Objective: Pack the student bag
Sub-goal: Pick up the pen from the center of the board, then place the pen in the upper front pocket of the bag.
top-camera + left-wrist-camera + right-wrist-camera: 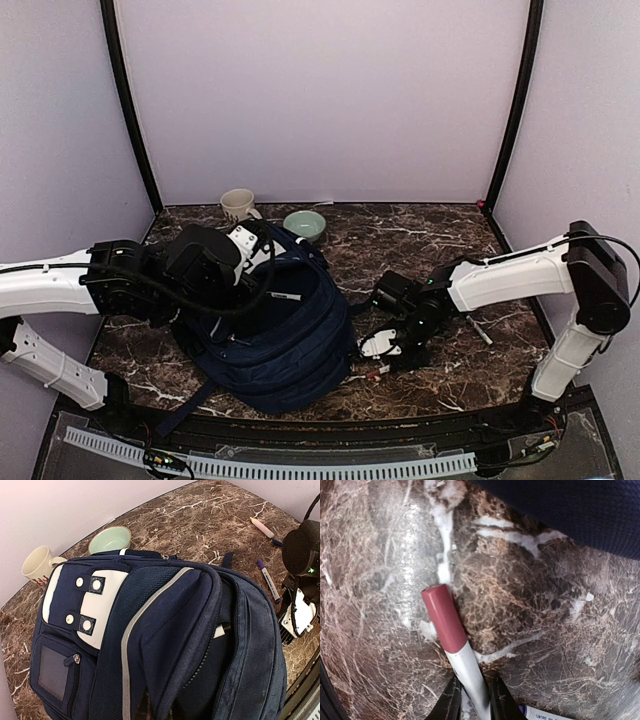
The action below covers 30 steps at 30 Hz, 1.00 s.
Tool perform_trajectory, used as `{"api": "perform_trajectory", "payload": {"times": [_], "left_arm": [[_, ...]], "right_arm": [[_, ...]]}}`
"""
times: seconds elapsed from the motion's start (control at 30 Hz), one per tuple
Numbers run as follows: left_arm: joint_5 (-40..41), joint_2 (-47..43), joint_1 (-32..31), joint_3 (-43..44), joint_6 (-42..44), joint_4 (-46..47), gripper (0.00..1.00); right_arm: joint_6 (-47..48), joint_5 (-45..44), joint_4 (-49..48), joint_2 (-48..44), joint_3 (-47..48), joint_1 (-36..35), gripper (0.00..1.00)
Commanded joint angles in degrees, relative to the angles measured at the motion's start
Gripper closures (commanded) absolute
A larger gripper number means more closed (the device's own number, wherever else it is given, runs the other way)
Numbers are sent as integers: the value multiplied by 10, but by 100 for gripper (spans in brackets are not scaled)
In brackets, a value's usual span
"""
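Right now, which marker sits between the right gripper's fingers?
The red-capped marker, pinched by the right gripper; the purple-capped marker lies free on the table.

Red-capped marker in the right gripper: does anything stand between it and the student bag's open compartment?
Nothing visible does. The right gripper holds the red-capped marker, and only bare marble tabletop lies between its cap and the student bag. The bag's open zip faces that side.

The student bag [290,345] sits mid-desk [430,235], mug [237,205] and bowl [304,224] right behind at 12 o'clock, a pen [479,330] off at 3.
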<state>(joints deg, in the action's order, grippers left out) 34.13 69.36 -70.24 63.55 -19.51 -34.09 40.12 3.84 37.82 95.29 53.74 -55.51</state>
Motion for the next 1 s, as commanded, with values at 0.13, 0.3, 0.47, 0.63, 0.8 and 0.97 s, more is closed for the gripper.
{"api": "perform_trajectory", "payload": {"times": [0.13,0.3,0.47,0.63,0.8,0.97], "left_arm": [[15,-5,4,13,3,57,100],[12,-2,5,14,4,58,100],[11,0,5,13,5,59,100],[9,3,8,13,8,62,100],[20,7,10,21,-3,52,100],[13,3,11,26,-15,47,100]], "right_arm": [[1,21,36,21,10,3,94],[-2,33,72,-1,21,3,100],[12,79,125,-87,60,1,100],[19,75,145,-135,142,-7,100],[33,-25,68,-139,190,-32,100],[49,-68,23,-113,240,-76,100]]}}
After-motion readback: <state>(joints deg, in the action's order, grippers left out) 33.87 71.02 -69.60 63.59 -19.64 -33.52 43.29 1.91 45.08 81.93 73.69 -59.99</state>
